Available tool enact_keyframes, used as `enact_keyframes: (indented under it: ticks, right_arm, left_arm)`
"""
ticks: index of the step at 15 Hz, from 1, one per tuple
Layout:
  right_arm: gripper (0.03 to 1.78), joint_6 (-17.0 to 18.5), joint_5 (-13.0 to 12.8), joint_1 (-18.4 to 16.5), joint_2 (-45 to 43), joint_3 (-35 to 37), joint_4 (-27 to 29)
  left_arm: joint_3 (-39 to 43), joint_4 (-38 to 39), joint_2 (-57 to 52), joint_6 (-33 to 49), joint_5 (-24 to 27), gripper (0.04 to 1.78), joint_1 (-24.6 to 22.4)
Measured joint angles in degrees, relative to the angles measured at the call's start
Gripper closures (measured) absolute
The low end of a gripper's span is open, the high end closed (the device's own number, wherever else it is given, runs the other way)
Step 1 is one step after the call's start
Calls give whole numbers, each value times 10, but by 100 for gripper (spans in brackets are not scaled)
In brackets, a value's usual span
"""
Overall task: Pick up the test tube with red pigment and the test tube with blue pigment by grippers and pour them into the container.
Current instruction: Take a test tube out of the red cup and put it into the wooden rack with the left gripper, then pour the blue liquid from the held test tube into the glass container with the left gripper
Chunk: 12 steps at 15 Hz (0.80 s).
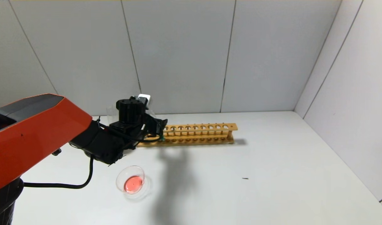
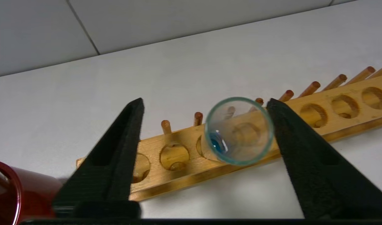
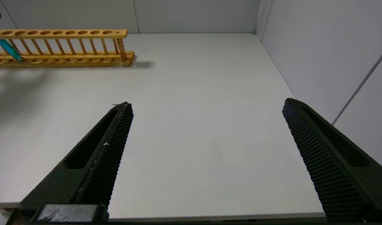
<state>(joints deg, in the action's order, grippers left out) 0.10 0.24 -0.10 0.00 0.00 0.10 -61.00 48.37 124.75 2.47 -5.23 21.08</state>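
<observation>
My left gripper [image 2: 205, 104] hung over the near end of the wooden rack [image 1: 197, 134], its jaws spread either side of the test tube with blue pigment [image 2: 239, 131]; one finger sat right against the tube's rim, the other stood well off it, so I was straddling the glass, not pinching it. From my wrist I looked straight down its mouth, and the teal liquid lay at the bottom, the tube leaning in its hole in the rack. On the table nearer to me, the container [image 1: 130, 179] held a pool of pinkish-red liquid, so I judged the red half of the job done; I could not find the test tube with red pigment in any view. The blue half was all ahead: grip, lift, carry, tip. A dark red cup [image 2: 9, 193] stood beside the rack's end. My right gripper [image 3: 206, 106] waited wide open over bare table, far from the rack.
</observation>
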Motion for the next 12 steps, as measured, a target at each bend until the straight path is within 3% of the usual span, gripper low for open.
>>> enact_keyframes:
  ticks: [4,6,12]
  right_arm:
    - [6,0,0,0,0,0,0]
    - [6,0,0,0,0,0,0]
    - [6,0,0,0,0,0,0]
  left_arm:
    - [-1,-1,-2,-1,0,124,7]
    - [-1,-2,-2,-2,-1,148,10]
    - [-18,-30,-19,-7,-3,149,16]
